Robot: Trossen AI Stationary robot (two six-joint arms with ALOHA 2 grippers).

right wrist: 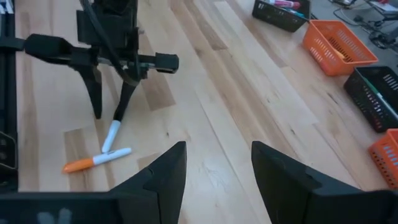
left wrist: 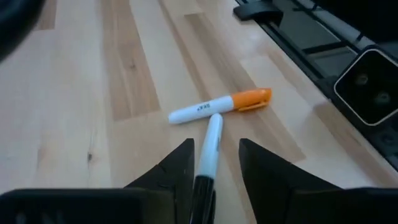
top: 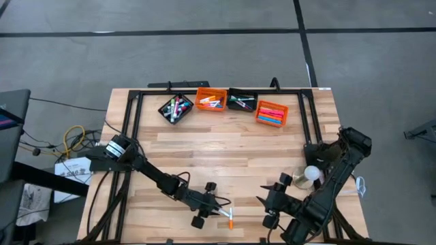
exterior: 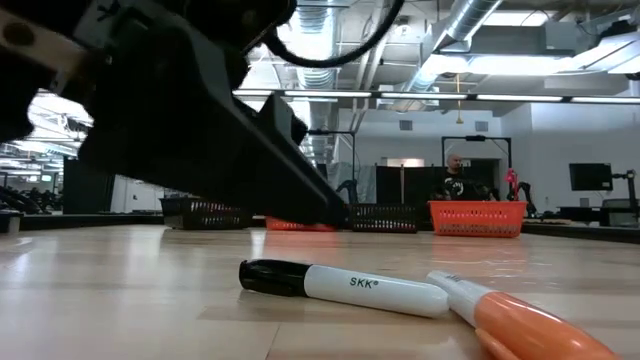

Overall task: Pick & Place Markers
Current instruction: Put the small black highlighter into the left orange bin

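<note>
Near the front edge of the pale wooden table (top: 225, 146), the left gripper (top: 212, 211) straddles a white plastic marker with a black cap (left wrist: 209, 149), fingers spread with the black end between them, though I cannot tell whether they touch it. Its tip meets a white marker with an orange cap (left wrist: 224, 105). I would lift straight up, leaving that neighbour alone. The right gripper (top: 274, 202) hovers nearby, spread and empty. Four marker bins, orange and black (top: 210, 99), line the back edge.
</note>
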